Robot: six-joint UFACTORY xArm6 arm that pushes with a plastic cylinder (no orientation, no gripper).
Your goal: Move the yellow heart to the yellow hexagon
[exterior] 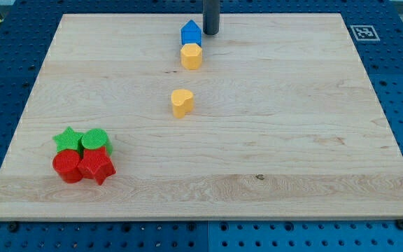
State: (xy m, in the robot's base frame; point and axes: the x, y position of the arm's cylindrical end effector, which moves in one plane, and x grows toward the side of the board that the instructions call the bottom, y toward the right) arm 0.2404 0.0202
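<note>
Tip [210,33] gripperless beside blue block [191,32]; yellow heart [181,102] well below.

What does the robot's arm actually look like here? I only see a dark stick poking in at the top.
That stick is all that shows: a straight, dark grey, round rod, plain, with no markings, cables or jaws visible. My tip is its blunt lower end, just to the view's right of the blue block. The rest of the arm is out of frame.

A plain dark, seemingly smooth cylindrical rod ending in my tip [210,33].
</note>
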